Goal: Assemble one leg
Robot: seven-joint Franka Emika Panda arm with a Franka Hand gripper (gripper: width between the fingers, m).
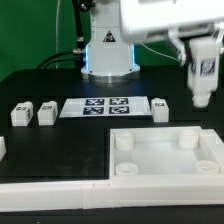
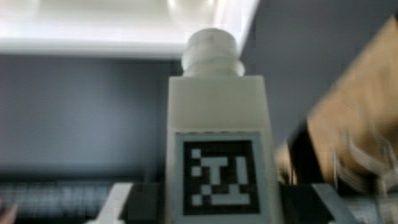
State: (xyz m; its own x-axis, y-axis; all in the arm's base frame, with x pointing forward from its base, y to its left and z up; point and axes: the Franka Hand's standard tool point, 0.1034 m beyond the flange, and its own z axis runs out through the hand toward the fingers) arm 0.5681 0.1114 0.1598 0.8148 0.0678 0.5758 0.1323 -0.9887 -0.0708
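My gripper (image 1: 199, 55) is shut on one white leg (image 1: 203, 92) and holds it in the air above the far right corner of the large white tray-like piece (image 1: 150, 168). In the wrist view the held leg (image 2: 217, 110) stands between the dark fingers (image 2: 135, 202), its black-and-white tag facing the camera and its round peg pointing away. The gripper (image 2: 217, 205) grips its sides. Three more legs lie on the black table: two (image 1: 20, 115) (image 1: 46, 113) at the exterior view's left and one (image 1: 160, 107) by the marker board.
The marker board (image 1: 108, 106) lies flat before the robot base (image 1: 108, 55). The tray-like piece has round corner sockets (image 1: 124, 142). A low white wall (image 1: 50, 183) runs along the table's front. A small white piece (image 1: 2, 148) sits at the left edge.
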